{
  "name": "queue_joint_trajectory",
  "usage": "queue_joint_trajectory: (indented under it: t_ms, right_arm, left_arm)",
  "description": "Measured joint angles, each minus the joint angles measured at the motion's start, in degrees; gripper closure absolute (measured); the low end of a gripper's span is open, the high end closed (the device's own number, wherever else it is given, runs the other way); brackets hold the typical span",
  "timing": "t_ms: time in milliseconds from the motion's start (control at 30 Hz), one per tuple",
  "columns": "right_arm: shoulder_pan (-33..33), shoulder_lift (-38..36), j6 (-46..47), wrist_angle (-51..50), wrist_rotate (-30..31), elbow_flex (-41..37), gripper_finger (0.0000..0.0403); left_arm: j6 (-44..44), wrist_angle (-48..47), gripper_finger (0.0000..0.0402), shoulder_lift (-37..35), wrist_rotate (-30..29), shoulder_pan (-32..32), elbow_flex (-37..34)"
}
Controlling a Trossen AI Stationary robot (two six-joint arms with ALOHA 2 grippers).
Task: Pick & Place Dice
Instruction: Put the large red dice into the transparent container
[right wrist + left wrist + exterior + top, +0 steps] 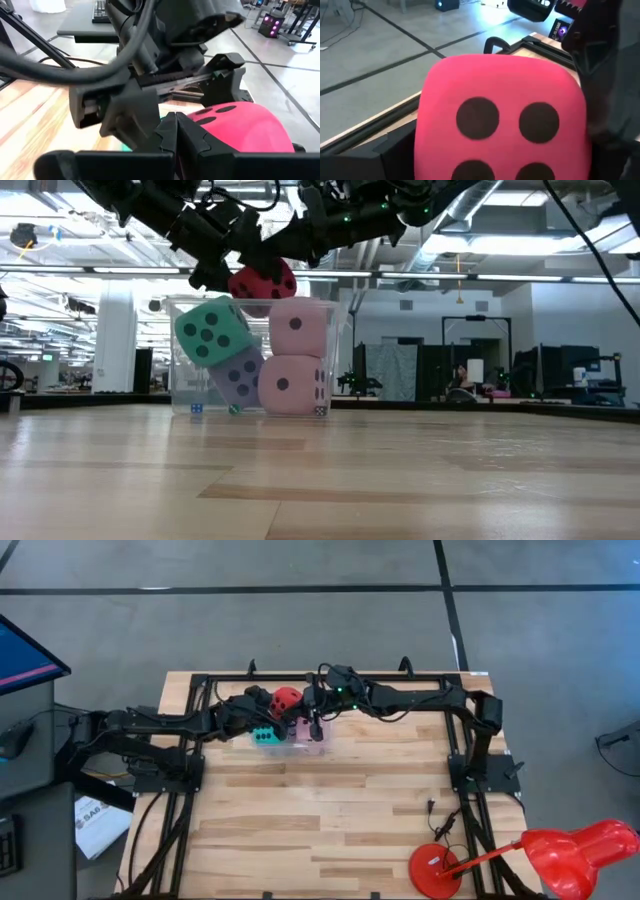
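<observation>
A clear plastic tub (180, 360) stands at the far middle of the table. It holds a cyan die (212, 330), a violet-blue die (238, 378) and two pale pink dice (292, 385), one stacked on the other. Over the tub's open top is the red die (262, 283), with my left gripper (282, 702) wide open around it. My right gripper (176, 122) is shut, its tips right beside the red die (245, 131). Whether they touch it I cannot tell. My left gripper has the red die (500, 125) between its two wide-set fingers, one of them (225, 75) on a side face. It reaches in nearly level from the table's left. The die sits at the tub's rim height. Whether it rests on the dice below I cannot tell.
A black metal frame (400, 675) runs round the table's far part and sides. At the near right corner stands a red desk lamp (560, 855). The near half of the wooden table (320, 820) is bare. A monitor (25, 660) stands off the left edge.
</observation>
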Motion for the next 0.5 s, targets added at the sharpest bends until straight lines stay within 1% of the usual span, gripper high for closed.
queue_joint_trajectory:
  t_ms: [200,500]
  right_arm:
    - [0.0,-0.1,0.0,-1.4,-0.1,0.1,0.0403]
    - [-0.2,-0.1,0.0,-4.5,-0.7,0.0,0.0403]
  left_arm:
    - [0.7,-3.8,0.0009,-3.5,0.6,-0.3,-0.1]
    - [0.3,-6.0,0.0009,-3.9,0.7,-0.3,-0.1]
